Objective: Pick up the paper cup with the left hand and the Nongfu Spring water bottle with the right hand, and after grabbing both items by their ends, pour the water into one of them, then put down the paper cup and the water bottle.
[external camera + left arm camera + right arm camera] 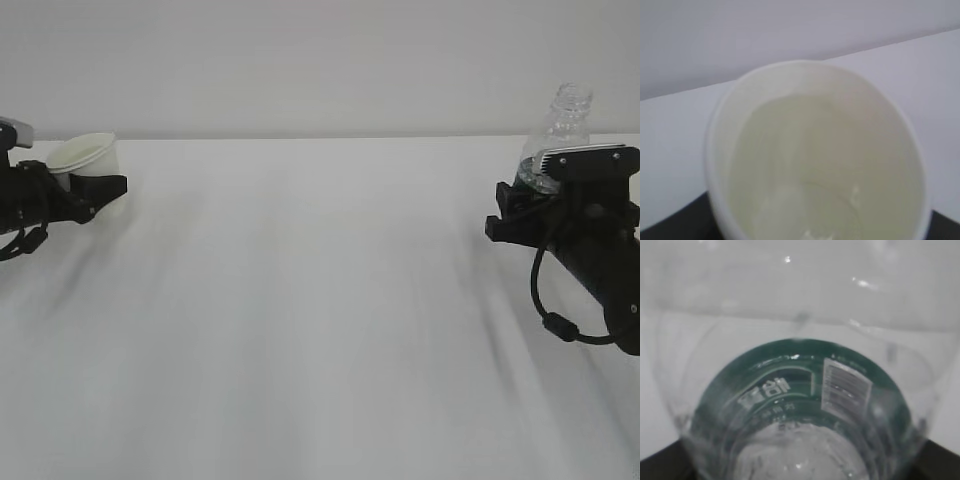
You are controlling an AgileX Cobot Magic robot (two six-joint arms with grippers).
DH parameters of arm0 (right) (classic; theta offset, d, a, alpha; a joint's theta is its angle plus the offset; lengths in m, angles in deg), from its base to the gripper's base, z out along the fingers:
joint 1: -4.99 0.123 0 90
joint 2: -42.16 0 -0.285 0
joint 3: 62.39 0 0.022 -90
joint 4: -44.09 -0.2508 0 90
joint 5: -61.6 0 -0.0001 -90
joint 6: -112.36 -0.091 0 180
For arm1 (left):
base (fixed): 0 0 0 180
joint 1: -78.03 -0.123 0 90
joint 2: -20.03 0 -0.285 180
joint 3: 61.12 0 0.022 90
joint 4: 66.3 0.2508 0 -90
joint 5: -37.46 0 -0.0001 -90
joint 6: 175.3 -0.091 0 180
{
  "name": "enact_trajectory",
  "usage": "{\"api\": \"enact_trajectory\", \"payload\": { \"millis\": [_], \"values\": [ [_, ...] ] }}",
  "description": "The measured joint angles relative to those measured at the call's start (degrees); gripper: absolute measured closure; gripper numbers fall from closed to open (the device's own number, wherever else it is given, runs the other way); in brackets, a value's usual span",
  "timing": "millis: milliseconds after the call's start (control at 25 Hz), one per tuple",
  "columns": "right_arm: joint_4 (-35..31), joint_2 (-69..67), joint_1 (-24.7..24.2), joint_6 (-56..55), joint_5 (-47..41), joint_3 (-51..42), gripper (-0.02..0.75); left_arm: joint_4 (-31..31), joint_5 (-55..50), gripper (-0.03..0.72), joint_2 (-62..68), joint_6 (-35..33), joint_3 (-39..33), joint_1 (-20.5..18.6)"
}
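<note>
Now my left pincer (100,188) grips the paper cup (88,155); my right pincer (520,215) clasps the Nongfu Spring water bottle (560,125).

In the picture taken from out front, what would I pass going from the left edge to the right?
Left hand gripping the paper cup → a wide bare stretch of white table → right hand gripping the Nongfu Spring water bottle.

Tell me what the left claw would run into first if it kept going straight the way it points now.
Nothing on the table, as far as the exterior view shows. The left claw, gripping the paper cup, points right across the bare table. Far across, the right claw with the water bottle stands roughly in that line, though depth is unclear.
</note>
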Motion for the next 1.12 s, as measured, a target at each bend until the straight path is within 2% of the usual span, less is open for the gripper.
{"api": "enact_trajectory", "payload": {
  "millis": [440, 880, 1120],
  "values": [
    [0.35, 0.0, 0.0, 0.0, 0.0, 0.0, 0.237, -11.28, 0.0, 0.256, 3.76, -9.5, 0.0, 1.41],
    [0.77, 0.0, 0.0, 0.0, 0.0, 0.0, 0.237, -23.91, 3.35, 0.256, 8.5, -14.08, 0.0, 4.96],
    [0.86, 0.0, 0.0, 0.0, 0.0, 0.0, 0.237, -33.01, 3.84, 0.256, 8.64, -20.92, -0.61, 7.54]
  ]
}}
